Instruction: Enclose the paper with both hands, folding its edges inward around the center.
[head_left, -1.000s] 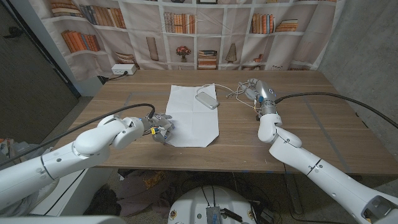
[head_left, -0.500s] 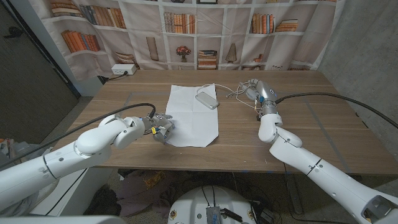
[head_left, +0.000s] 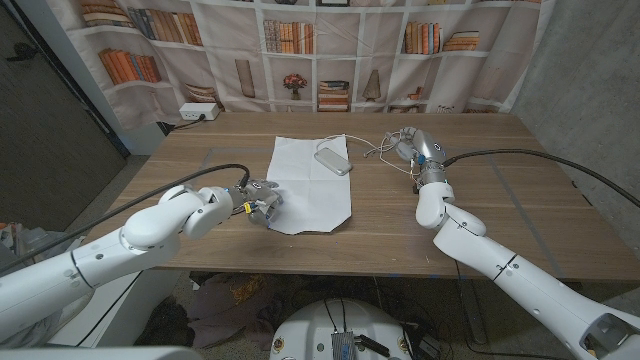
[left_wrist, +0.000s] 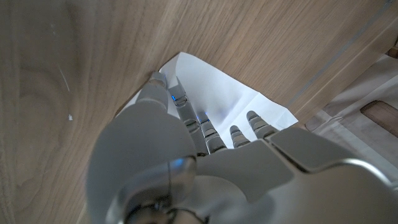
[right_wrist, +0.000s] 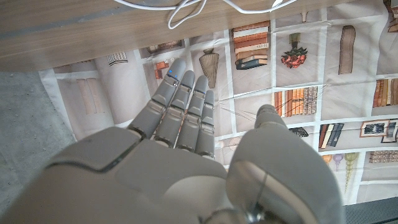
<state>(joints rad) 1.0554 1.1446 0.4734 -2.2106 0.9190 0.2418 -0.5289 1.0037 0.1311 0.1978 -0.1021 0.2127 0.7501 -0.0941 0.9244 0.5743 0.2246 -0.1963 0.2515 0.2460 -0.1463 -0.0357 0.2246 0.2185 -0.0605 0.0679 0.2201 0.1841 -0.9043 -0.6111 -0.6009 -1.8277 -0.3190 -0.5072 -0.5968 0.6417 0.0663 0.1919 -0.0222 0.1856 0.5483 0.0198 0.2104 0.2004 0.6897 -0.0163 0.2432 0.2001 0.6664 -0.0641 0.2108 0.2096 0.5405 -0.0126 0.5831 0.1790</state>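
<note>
Spanning most of the head view, the wooden worktop (head_left: 500, 200) sits w/ a bookshelf-print backdrop (head_left: 330, 50) hung behind its far edge. Next in size, the two arms: left arm (head_left: 150, 230) reaches in from the near left, right arm (head_left: 480, 250) from the near right, each trailing a black cable.

The paper (head_left: 312, 185), a white sheet, lies flat on the worktop's middle, long side running away from the robot; its near-left corner is lifted and bent up. A phone-like grey slab (head_left: 333, 160) rests on the sheet's far-right part, so that corner is weighted. Just right of it, a tangle of white cable (head_left: 385, 148) lies on the wood, betw. the slab and the right hand.

Left hand (head_left: 262, 206) is at the sheet's near-left corner, fingers curled onto it; in the left wrist view the fingers (left_wrist: 205, 130) press down on the white sheet w/ the thumb alongside, and the raised corner shows past them. Whether it truly pinches the paper, can't tell.

Right hand (head_left: 418, 150) is well apart from the paper, near the far right by the cable tangle; right wrist view shows its fingers (right_wrist: 186, 106) straight, close together, thumb apart, holding nothing.

White power strip (head_left: 197, 113) sits at the far-left edge.
</note>
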